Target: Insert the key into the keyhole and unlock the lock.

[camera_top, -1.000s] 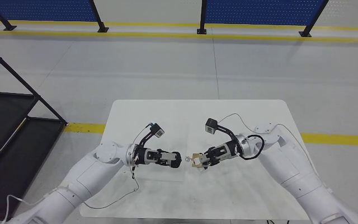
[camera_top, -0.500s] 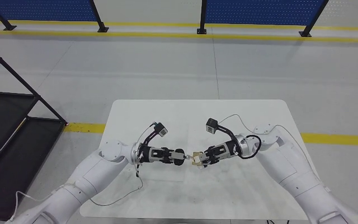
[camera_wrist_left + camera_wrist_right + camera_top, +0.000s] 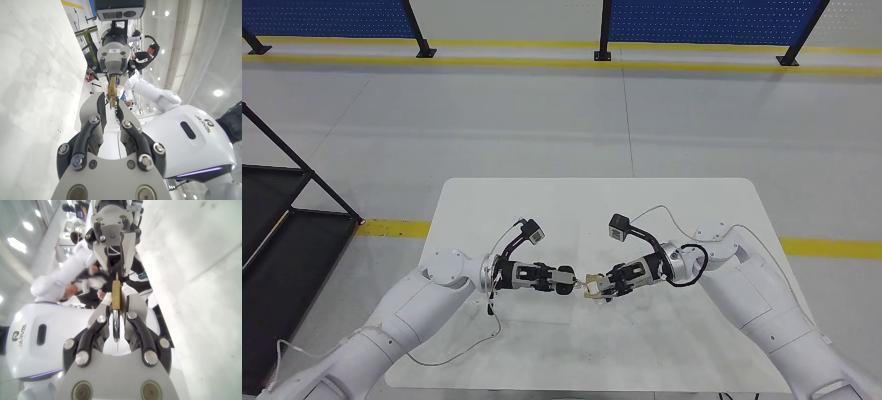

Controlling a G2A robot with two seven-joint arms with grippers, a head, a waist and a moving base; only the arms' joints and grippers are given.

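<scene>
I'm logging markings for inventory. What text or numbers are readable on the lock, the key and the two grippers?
Lock: none readable.
Key: none readable.
Left gripper: none.
White sticker on the right gripper: print too small to read.

Robot test hall or industrial lab, not a home: a wide grey sealed floor (image 3: 542,130) marked with yellow lane lines (image 3: 492,62), and blue perforated barrier panels (image 3: 712,20) on black feet fencing off the bay. One plain white surface (image 3: 682,200) stands in the bay with a black metal rack (image 3: 282,240) off to one side. High overhead is a pale ceiling with rows of round lamps (image 3: 218,92).
</scene>
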